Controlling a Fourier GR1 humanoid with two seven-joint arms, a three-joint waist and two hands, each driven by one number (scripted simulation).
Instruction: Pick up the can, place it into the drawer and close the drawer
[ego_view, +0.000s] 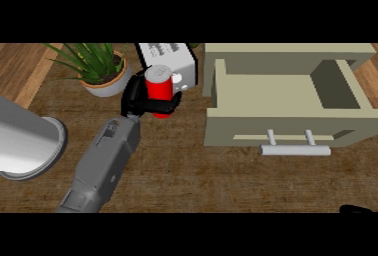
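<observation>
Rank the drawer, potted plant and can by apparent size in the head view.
1. Drawer, largest by far.
2. Potted plant.
3. Can, smallest, partly hidden by the left hand curled round it.

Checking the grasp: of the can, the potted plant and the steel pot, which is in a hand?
The red can: the left hand curls round it. Potted plant and steel pot stand untouched.
</observation>
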